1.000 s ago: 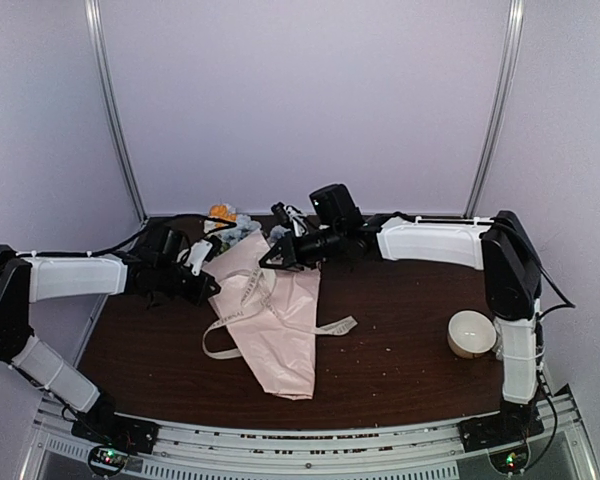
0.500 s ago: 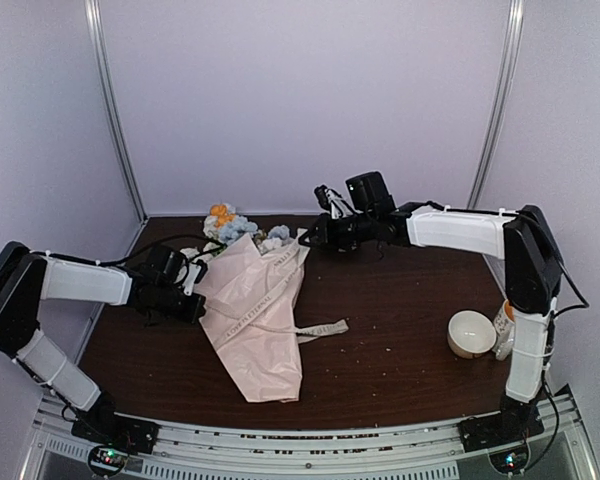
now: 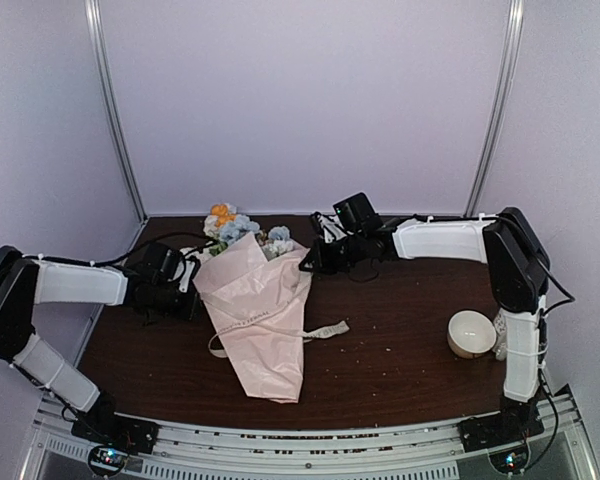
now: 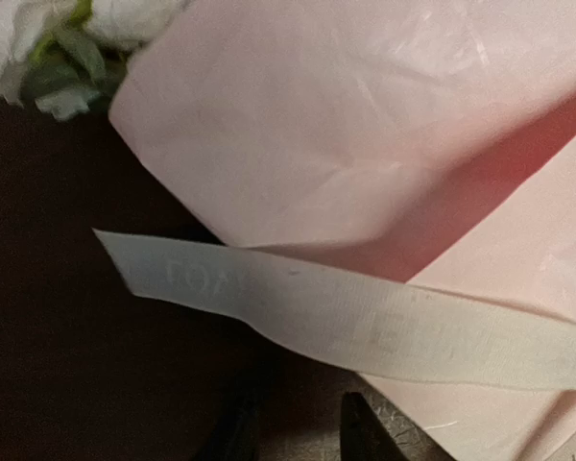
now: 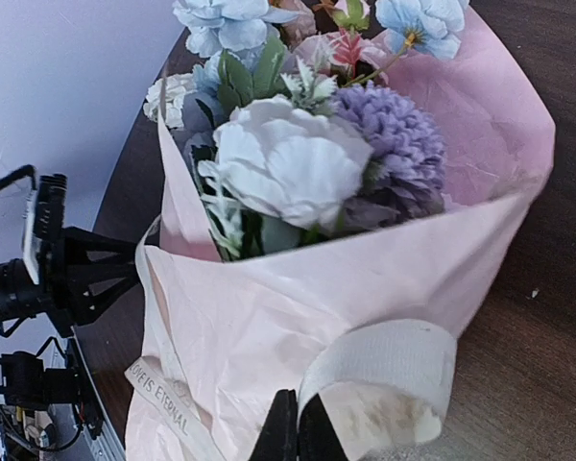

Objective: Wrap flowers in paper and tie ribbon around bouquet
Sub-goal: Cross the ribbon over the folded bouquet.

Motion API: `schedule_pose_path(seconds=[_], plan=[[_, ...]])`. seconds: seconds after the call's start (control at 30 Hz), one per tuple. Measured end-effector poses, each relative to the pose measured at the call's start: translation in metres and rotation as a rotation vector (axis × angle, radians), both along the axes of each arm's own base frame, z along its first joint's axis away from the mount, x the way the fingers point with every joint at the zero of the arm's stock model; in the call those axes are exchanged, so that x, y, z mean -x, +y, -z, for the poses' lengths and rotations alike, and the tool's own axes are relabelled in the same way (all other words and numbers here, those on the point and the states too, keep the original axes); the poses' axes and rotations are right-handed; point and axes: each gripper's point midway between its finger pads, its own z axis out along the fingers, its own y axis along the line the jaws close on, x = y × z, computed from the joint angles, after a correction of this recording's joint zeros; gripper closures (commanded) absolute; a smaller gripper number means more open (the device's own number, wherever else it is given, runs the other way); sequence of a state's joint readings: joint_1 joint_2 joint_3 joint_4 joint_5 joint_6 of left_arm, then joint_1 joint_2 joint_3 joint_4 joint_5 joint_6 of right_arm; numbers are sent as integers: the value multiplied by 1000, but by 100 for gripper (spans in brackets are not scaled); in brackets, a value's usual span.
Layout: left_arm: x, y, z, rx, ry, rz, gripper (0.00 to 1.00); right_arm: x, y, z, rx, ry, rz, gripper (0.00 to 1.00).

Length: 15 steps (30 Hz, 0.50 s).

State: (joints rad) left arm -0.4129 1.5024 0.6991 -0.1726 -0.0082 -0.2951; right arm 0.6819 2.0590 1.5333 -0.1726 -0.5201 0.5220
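**Wrapped bouquet lying on table, ribbon round its middle**

Surface: dark brown wooden table (image 3: pixel 400 350), dotted with pale specks. It stands in a booth of plain lilac walls (image 3: pixel 310 100) with slanting metal uprights (image 3: pixel 115 120) at the back corners.

Left: left end effector (image 3: pixel 190 292) sits low at the bouquet's left edge. Its jaws are narrowly parted with nothing between them. The flat cream-white ribbon (image 4: pixel 346 322) crosses just beyond the tips, with its cut end free.

Centre: the bouquet (image 3: pixel 260 300) lies flat, narrow end toward the near edge. Crinkly pale pink paper (image 5: pixel 269 317) forms the cone. Pastel blue, white and orange flowers (image 3: pixel 230 222) spill out at the far end. One ribbon tail trails right across the table.

Right: right end effector (image 3: pixel 308 264) is at the cone's upper right rim, tips pinched together on a ribbon loop. The loop hides the paper beneath in the wrist view.

Far right: round cream bowl (image 3: pixel 471 333), well apart.
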Motion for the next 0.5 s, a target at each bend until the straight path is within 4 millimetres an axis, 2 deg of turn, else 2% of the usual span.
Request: schedule_pose_path(seconds=[0.13, 0.2, 0.27, 0.37, 0.5], plan=[[-11, 4, -61, 18, -194, -3, 49, 4, 3, 1, 3, 1, -8, 100], [-12, -1, -94, 36, -307, 28, 48, 6, 5, 1, 3, 2, -13, 100], [-8, -16, -119, 45, -397, 98, 47, 7, 6, 1, 4, 3, -15, 100], [7, -53, -130, 27, -448, 254, 46, 7, 6, 4, 7, 6, -15, 100], [26, -106, -118, -19, -428, 490, 41, 7, 5, 7, 13, 14, -15, 100]])
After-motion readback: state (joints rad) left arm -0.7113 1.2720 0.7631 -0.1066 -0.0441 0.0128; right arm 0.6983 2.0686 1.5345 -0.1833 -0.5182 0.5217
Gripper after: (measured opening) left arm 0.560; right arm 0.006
